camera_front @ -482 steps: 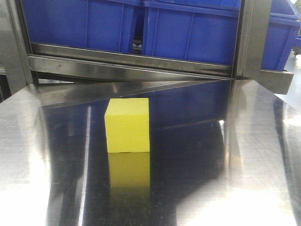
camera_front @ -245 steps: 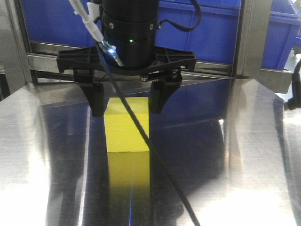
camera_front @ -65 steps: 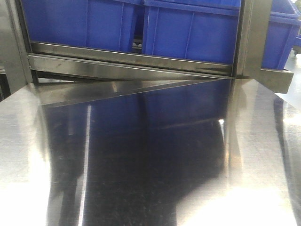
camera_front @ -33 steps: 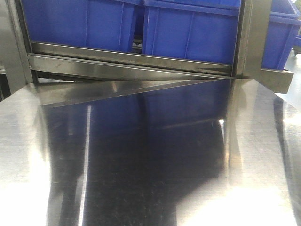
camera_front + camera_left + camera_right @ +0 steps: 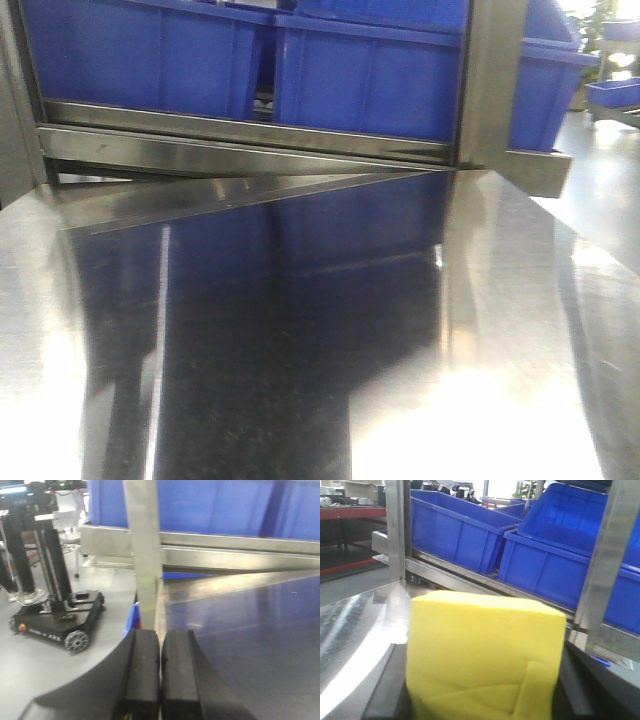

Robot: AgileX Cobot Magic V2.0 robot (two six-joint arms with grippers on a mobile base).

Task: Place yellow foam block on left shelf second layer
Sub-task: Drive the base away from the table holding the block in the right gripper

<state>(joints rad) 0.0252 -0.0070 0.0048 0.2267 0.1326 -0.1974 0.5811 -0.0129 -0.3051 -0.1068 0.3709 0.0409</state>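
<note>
The yellow foam block (image 5: 485, 655) fills the right wrist view, held between the two black fingers (image 5: 385, 690) of my right gripper (image 5: 482, 700), which is shut on it and carries it above the steel table. The block is out of the front view. My left gripper (image 5: 160, 655) is shut and empty, its black fingers (image 5: 142, 670) pressed together near the table's left edge, facing a steel shelf post (image 5: 145, 555). Neither gripper shows in the front view.
A steel shelf rail (image 5: 240, 150) runs across the back of the steel table (image 5: 300, 350), with blue bins (image 5: 370, 70) on it and an upright post (image 5: 490, 80). Blue bins (image 5: 455, 535) also show behind the block. A wheeled black cart (image 5: 60, 620) stands on the floor at left.
The block stood on the table, then a gripper came down around it; it is now gone from the front view. The front view has since shifted, with shelf and bins moved left.
</note>
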